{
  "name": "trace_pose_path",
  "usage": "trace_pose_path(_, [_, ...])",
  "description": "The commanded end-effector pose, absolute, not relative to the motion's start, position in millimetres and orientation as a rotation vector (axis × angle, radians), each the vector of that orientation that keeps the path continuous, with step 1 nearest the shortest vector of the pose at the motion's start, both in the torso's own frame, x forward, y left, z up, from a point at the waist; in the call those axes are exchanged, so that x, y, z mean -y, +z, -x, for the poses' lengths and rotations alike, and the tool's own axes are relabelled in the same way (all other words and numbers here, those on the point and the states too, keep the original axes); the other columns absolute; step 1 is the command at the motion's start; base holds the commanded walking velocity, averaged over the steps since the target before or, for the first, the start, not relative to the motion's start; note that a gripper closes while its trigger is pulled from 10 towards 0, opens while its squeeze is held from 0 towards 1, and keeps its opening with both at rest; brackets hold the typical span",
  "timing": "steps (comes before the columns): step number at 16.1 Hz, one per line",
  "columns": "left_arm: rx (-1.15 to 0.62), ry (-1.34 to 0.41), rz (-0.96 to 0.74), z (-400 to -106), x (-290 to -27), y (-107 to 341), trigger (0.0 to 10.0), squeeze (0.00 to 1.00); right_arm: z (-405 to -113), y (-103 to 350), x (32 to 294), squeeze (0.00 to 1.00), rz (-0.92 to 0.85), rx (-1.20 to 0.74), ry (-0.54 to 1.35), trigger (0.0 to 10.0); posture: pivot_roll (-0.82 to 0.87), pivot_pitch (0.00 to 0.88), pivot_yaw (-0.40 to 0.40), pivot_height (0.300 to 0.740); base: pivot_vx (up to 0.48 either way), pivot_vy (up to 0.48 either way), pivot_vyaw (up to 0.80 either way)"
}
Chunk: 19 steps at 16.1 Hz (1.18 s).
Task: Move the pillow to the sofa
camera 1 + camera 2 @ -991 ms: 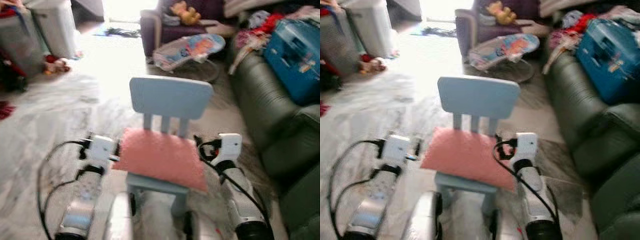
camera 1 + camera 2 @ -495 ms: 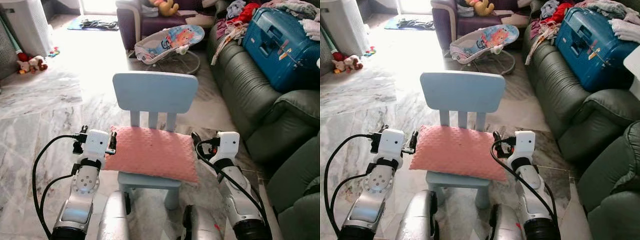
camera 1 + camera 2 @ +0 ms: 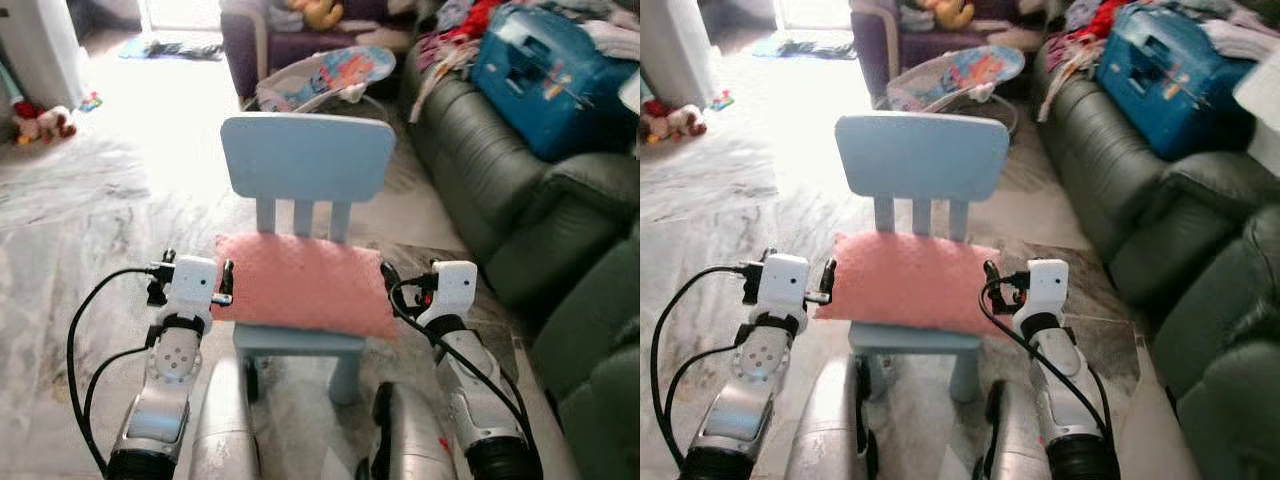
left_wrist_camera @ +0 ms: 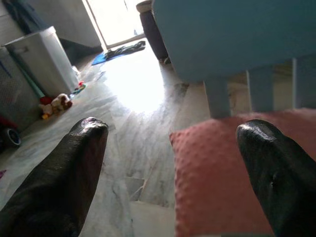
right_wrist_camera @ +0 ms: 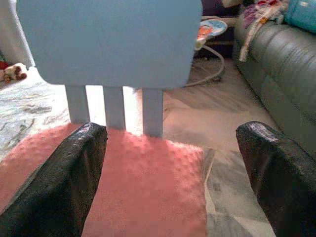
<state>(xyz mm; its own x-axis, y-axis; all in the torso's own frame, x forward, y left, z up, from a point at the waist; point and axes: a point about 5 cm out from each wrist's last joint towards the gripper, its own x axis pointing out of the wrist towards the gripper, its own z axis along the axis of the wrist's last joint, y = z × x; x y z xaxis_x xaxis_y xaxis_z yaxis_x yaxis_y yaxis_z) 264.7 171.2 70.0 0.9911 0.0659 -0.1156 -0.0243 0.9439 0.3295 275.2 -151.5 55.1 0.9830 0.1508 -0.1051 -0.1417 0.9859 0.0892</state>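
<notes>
Lying between the two tools, on the seat of a light blue chair (image 3: 307, 160): pink pillow (image 3: 300, 285). Left tool (image 3: 222, 285) released, fingers spread at its left edge; right tool (image 3: 392, 285) released at its right edge. Green sofa (image 3: 500, 170) beyond the right tool. No legible writing anywhere.

Bare floor (image 3: 90, 260) lies open at both ends of the pillow (image 3: 300, 285), the chair (image 3: 305, 160) back blocks behind it, and the sofa (image 3: 500, 190) stands right.
</notes>
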Motion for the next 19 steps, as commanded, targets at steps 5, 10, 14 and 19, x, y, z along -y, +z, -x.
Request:
trace_pose_path(5, [-0.115, 0.086, -0.344, -268.3, -175.7, 75.2, 10.0, 0.0, -276.9, 57.3, 157.5, 0.0, -0.076, -0.107, 0.131, 10.0, 0.04, 0.0, -0.041, 0.532, 0.0, 0.0, 0.0])
trace_pose_path(10, [-0.105, 0.105, -0.337, -268.8, -178.6, 77.7, 10.0, 0.0, -276.4, 57.1, 157.3, 0.0, -0.07, -0.106, 0.137, 10.0, 0.04, 0.0, -0.039, 0.532, 0.174, 0.0, 0.0])
trace_pose_path(14, [-0.107, 0.108, -0.331, -268.7, -178.2, 77.5, 10.0, 0.0, -275.7, 57.6, 156.4, 0.0, -0.078, -0.101, 0.136, 10.0, 0.04, 0.0, -0.038, 0.532, 0.312, 0.0, 0.0])
trace_pose_path(19, [-0.117, 0.115, -0.324, -268.9, -177.9, 76.2, 10.0, 0.0, -275.8, 58.2, 155.4, 0.0, -0.073, -0.099, 0.149, 10.0, 0.04, 0.0, -0.038, 0.532, 0.258, 0.0, 0.0])
